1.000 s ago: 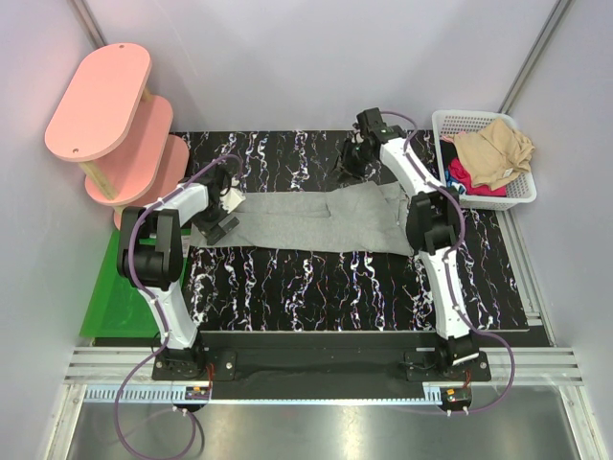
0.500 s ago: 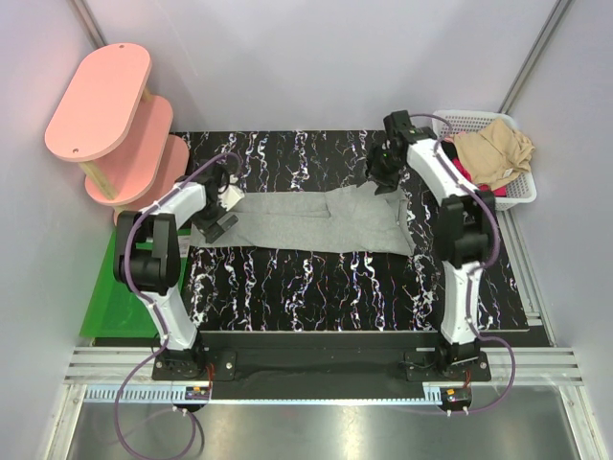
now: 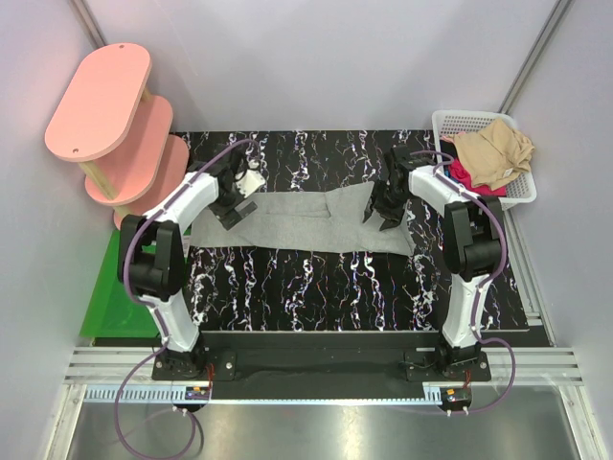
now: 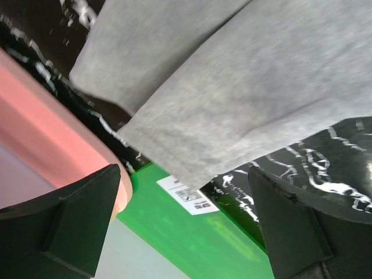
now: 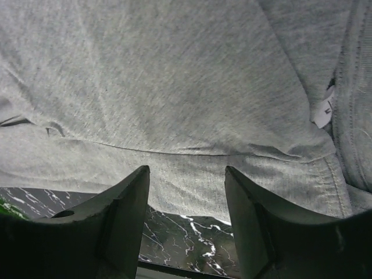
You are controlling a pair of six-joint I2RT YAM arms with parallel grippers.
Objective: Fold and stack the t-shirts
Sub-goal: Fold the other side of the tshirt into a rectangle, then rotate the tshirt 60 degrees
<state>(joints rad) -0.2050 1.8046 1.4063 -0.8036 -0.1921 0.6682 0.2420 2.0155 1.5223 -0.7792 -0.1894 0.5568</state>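
1. Shelf (image 3: 105, 115) in pink and a green mat (image 3: 120, 297) are crowding the left edge of the table (image 3: 316, 287), while dark marbled tabletop is showing along the near side.
2. Above the left end of the grey t-shirt (image 3: 306, 218), the left gripper (image 3: 235, 206) is hovering with jaws spread wide, gripping nothing.
3. The grey t-shirt is lying flat across the table's middle, reaching from one gripper to the other.
4. Over its right hem, the right gripper (image 3: 383, 206) is hanging with fingers partly apart, holding nothing.
5. At the far right corner, a white basket (image 3: 460, 115) is holding a tan t-shirt (image 3: 493, 153) and a red t-shirt (image 3: 460, 177).
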